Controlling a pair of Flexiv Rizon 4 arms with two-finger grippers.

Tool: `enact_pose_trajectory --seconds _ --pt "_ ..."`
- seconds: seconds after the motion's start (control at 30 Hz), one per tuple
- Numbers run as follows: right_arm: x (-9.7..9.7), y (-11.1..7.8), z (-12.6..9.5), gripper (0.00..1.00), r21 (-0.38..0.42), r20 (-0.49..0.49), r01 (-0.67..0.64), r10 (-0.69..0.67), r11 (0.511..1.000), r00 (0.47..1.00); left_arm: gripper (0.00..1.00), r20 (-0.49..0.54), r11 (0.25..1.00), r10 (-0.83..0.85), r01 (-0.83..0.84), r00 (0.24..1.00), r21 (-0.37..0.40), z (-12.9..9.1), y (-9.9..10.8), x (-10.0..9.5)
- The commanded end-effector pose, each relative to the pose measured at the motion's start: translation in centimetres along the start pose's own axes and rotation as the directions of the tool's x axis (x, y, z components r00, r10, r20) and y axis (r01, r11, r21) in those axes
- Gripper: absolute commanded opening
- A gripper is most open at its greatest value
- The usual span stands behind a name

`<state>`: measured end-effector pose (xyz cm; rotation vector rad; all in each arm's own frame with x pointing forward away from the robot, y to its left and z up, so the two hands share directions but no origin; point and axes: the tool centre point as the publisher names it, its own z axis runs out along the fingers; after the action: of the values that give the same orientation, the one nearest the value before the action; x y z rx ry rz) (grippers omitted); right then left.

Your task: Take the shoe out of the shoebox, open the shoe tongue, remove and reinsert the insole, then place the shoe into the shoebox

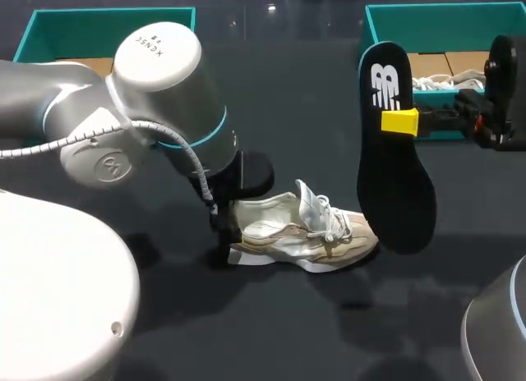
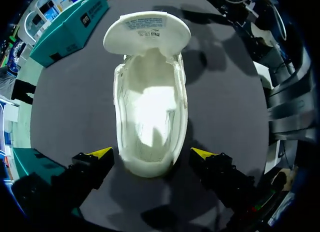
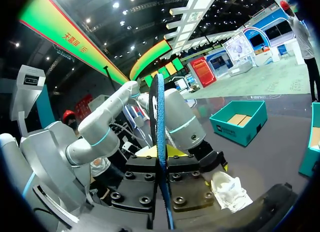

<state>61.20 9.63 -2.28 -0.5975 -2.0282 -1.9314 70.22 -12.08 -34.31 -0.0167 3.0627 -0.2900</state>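
A white shoe [image 1: 304,229] stands on its sole on the dark table, toe to the right. In the left wrist view the shoe [image 2: 150,107] has its tongue [image 2: 147,32] folded out and its inside bare. My left gripper [image 2: 152,154] stands open astride the heel, with its yellow fingertips [image 2: 100,153] clear of both sides. The black insole [image 1: 394,151] hangs upright above the table to the right of the shoe. My right gripper [image 1: 400,121] is shut on it near its upper end. The right wrist view shows the insole [image 3: 161,142] edge-on between the shut fingers.
A teal shoebox [image 1: 107,32] sits at the back left. A second teal shoebox [image 1: 444,28] at the back right holds something white. My left arm [image 1: 156,110] leans over the table's left half. Bare table lies in front of the shoe.
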Motion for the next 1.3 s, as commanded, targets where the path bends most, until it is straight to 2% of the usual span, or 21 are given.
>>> enact_pose_trajectory --seconds 0.03,0.27,0.4,0.6,0.83,1.13,1.3 --pt "0.4 -0.3 -0.1 0.00 -0.004 0.008 -0.001 0.001 1.000 1.000 1.00 -0.018 0.998 -0.001 0.000 1.000 -0.062 -0.2 -0.6 -0.1" --pt "0.4 -0.3 -0.1 0.00 -0.004 0.008 -0.001 0.001 1.000 1.000 1.00 -0.038 0.997 -0.012 0.009 0.999 -0.083 0.2 -0.8 -0.2" --pt "0.4 -0.3 -0.1 0.00 -0.004 0.008 -0.001 0.001 1.000 1.000 1.00 -0.044 0.998 -0.014 0.011 0.999 -0.066 -0.2 -1.2 -0.6" --pt "0.4 -0.3 -0.1 0.00 -0.004 0.008 -0.001 0.001 1.000 1.000 1.00 -0.018 0.999 -0.005 0.004 1.000 -0.052 -0.8 -3.6 -2.3" --pt "0.4 -0.3 -0.1 0.00 -0.004 0.008 -0.001 0.001 1.000 1.000 1.00 -0.041 0.997 0.006 -0.009 0.999 -0.073 0.8 -6.0 -4.1" --pt "0.4 -0.3 -0.1 0.00 -0.004 0.008 -0.001 0.001 1.000 1.000 1.00 -0.041 0.997 0.006 -0.009 0.999 -0.073 0.8 -6.0 -4.1" --pt "0.4 -0.3 -0.1 0.00 -0.004 0.008 -0.001 0.001 1.000 1.000 1.00 -0.018 0.998 0.009 -0.010 1.000 -0.065 2.3 -6.2 -4.3"
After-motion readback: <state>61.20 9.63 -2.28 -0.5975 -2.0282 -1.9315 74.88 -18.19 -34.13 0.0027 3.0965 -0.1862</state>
